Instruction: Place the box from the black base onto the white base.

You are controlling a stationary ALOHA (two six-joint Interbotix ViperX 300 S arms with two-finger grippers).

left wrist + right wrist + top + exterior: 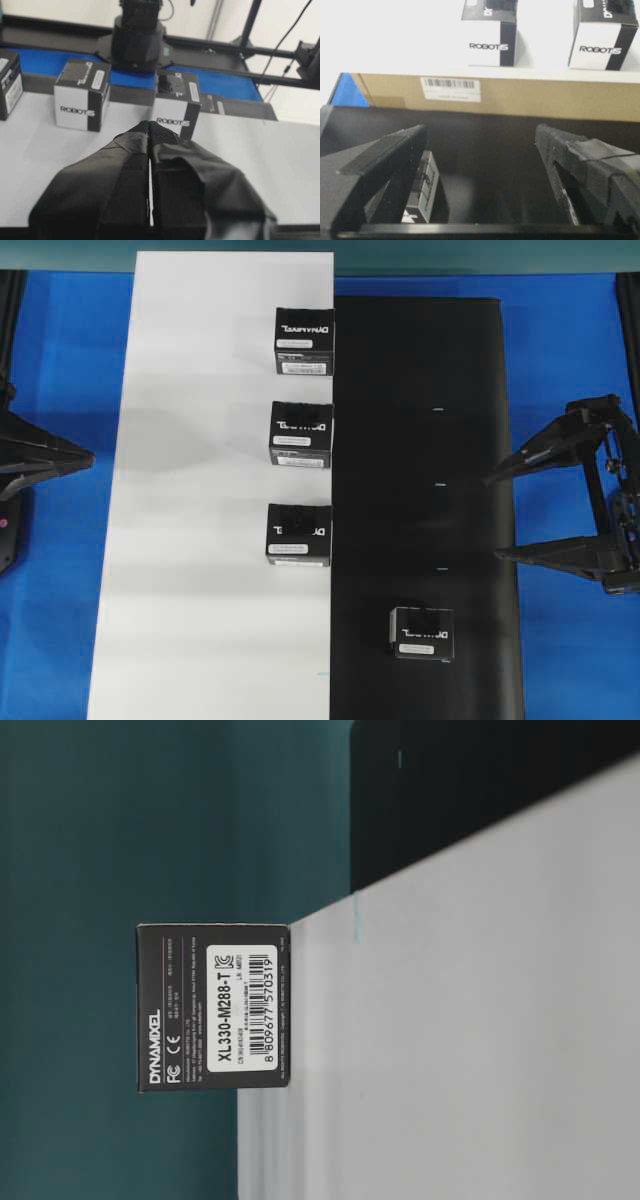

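Observation:
One black box (422,632) with white lettering stands on the black base (420,390), near its front end. Three identical boxes line the right edge of the white base (200,490). My right gripper (494,517) hangs open at the black base's right edge, beyond and to the right of that box, with nothing between its fingers. In the right wrist view the box (422,192) peeks out behind the left finger (405,150) of the open gripper (482,142). My left gripper (88,453) sits shut off the white base's left side, and its tips (150,126) point at a box (175,102).
Blue table (570,360) surrounds both bases. In the table-level view a box (212,1008) stands at the white base's (480,1040) edge, with the black base (480,790) beyond it. The white base's cardboard side (520,97) faces the right gripper. The right arm's mount (136,40) stands across the table.

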